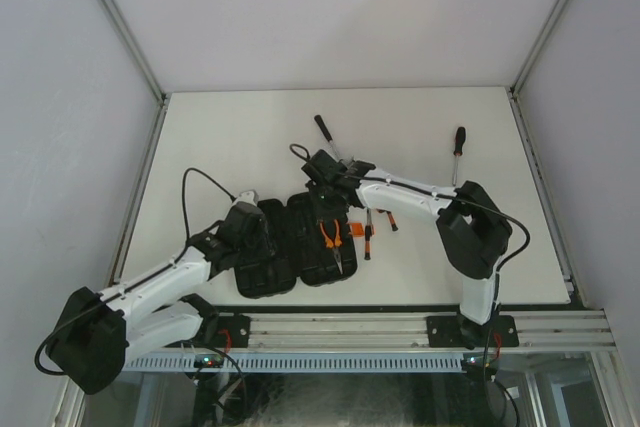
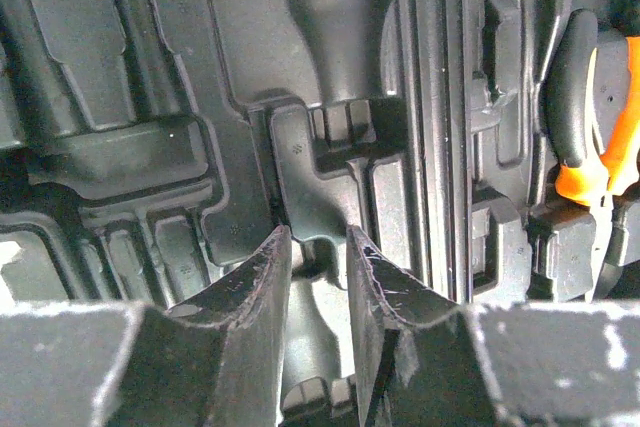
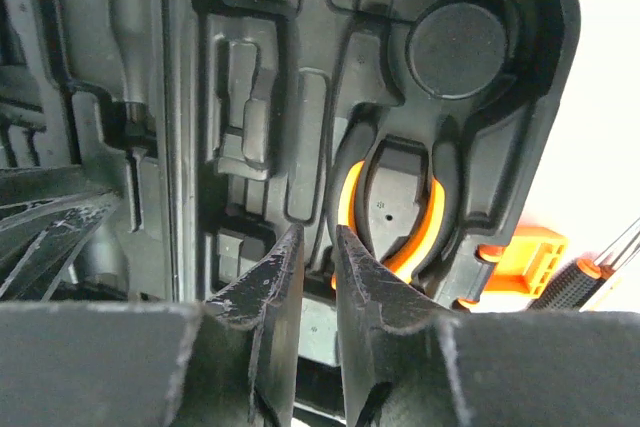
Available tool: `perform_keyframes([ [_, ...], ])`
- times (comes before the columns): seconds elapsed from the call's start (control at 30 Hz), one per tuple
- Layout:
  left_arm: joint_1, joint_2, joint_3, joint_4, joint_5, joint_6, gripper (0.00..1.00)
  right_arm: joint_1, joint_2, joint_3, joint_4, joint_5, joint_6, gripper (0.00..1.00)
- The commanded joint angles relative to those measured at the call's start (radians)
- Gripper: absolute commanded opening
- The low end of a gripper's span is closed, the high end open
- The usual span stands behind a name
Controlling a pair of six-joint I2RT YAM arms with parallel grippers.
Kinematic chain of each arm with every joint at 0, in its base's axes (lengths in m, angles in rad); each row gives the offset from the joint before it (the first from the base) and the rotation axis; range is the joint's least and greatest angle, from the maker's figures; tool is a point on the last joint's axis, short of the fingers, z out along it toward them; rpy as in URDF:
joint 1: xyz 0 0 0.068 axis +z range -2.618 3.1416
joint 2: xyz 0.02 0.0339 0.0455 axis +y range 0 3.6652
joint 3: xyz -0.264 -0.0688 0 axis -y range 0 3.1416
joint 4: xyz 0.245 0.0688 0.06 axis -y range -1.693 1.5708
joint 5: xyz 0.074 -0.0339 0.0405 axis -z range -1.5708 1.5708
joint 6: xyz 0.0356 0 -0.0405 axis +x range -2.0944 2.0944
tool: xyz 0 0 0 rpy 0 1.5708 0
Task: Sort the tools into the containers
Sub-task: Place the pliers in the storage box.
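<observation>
The black tool case (image 1: 268,269) lies open at the table's front centre, both halves showing moulded slots. Orange-handled pliers (image 1: 331,238) sit in a slot of its right half, also seen as pliers (image 3: 432,219) and pliers (image 2: 598,152). My left gripper (image 2: 320,239) hovers low over the left half, jaws apart with nothing between them. My right gripper (image 3: 318,234) hangs over the right half beside the pliers' handles, jaws a narrow gap apart and empty. In the top view the left gripper (image 1: 247,225) and right gripper (image 1: 326,173) both stand above the case.
Two slim screwdrivers (image 1: 368,238) (image 1: 389,219) lie just right of the case near its orange latch (image 3: 527,249). A longer black-handled screwdriver (image 1: 458,144) rests at the back right. Another black-handled tool (image 1: 327,135) lies behind the right gripper.
</observation>
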Motion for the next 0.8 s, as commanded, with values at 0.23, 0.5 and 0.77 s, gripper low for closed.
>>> perform_keyframes([
  [0.23,0.009,0.014,-0.057,0.053,0.012,-0.019,0.33,0.03,0.087,0.093,-0.074,0.077,-0.024,0.18],
  [0.5,0.009,0.013,-0.06,0.053,0.017,-0.017,0.33,0.03,0.113,0.101,-0.071,0.099,-0.021,0.18],
  [0.77,0.009,0.016,-0.064,0.054,0.023,-0.015,0.33,0.026,0.154,0.118,-0.059,0.083,-0.023,0.15],
])
